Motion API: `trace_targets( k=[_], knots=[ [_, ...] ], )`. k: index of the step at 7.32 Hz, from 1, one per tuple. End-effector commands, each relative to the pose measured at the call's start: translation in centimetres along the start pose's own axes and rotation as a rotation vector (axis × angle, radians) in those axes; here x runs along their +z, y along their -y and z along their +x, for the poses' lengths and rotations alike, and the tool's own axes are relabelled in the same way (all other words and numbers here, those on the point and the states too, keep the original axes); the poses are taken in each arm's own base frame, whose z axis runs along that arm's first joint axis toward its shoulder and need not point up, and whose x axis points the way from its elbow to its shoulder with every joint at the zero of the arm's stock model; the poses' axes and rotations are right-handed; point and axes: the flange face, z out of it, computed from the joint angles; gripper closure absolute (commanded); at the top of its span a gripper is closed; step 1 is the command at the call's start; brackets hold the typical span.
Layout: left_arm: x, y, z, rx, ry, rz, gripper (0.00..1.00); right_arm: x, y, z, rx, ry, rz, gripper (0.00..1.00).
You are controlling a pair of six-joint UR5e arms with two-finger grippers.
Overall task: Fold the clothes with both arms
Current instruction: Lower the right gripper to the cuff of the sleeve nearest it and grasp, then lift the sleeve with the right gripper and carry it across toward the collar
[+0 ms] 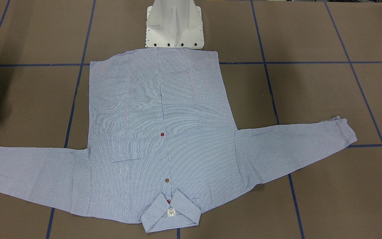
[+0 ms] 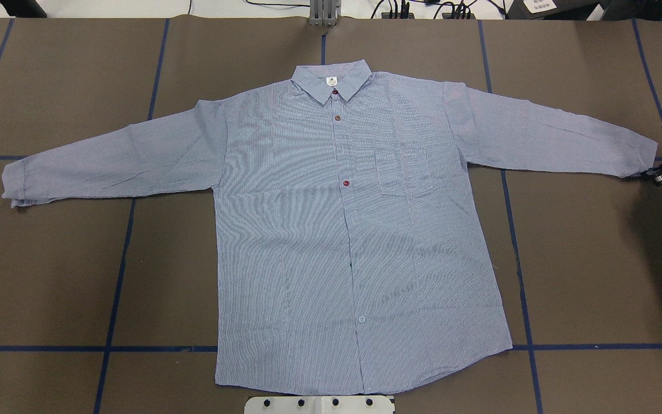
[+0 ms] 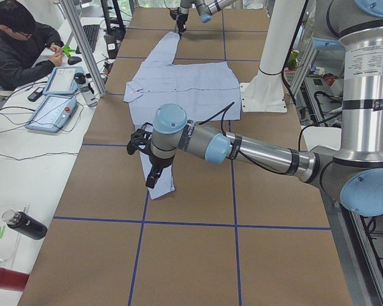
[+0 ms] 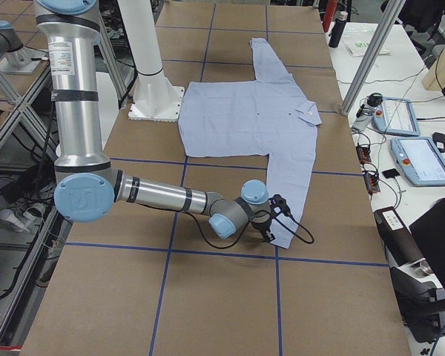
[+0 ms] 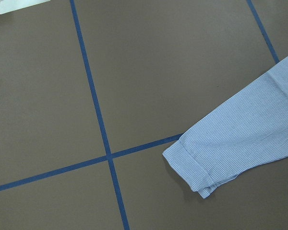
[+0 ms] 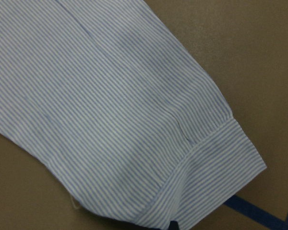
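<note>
Overhead exterior view shows us the shirt (image 2: 354, 230) flat and face up at the bench's (image 2: 49, 276) middle, collar (image 2: 331, 80) toward the far edge and sleeves (image 2: 112, 161) stretched along the bench's length. There the right gripper (image 2: 655, 150) sits just beside one cuff (image 2: 632, 161), jaws nearly shut, still closing. Front-facing view shows neither gripper, and the left gripper (image 3: 152, 178), seen only from exterior left above the other cuff, is empty, but whether it is open or closed we cannot judge.

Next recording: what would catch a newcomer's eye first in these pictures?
A light blue striped shirt lies spread flat, front up, on the brown taped table, collar away from the robot's base, both sleeves stretched sideways. The left pincer hangs near one cuff, and the right pincer sits low at the other.
</note>
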Motion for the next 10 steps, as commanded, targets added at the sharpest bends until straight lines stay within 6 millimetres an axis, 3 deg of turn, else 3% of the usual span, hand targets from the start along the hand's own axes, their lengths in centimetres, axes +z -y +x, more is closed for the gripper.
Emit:
trace_targets(
  k=[1,3,4,6,7,8,9,10],
  knots=[
    [0.0,0.0,0.0,0.0,0.0,0.0,0.0,-0.5,0.4,-0.3,0.001,0.005,0.005,1.0],
    [0.0,0.0,0.0,0.0,0.0,0.0,0.0,-1.6,1.7,-1.4,0.014,0.027,0.02,1.0],
    [0.0,0.0,0.0,0.0,0.0,0.0,0.0,-3.4,3.5,-2.8,0.046,0.04,0.029,1.0],
    [0.0,0.0,0.0,0.0,0.0,0.0,0.0,-9.4,8.2,-7.1,0.092,0.033,-0.005,1.0],
    [0.0,0.0,0.0,0.0,-0.002,0.0,0.0,-12.6,11.1,-9.8,0.112,0.032,-0.013,1.0],
    [0.0,0.0,0.0,0.0,-0.002,0.0,0.0,-15.9,16.1,-13.1,0.193,0.037,-0.006,1.0],
    [0.0,0.0,0.0,-0.001,0.0,-0.001,0.0,-17.5,20.3,-17.8,0.244,0.061,-0.001,1.0],
    [0.0,0.0,0.0,0.0,-0.002,0.0,0.0,-17.9,24.1,-24.0,0.309,0.096,0.015,1.0]
  ],
)
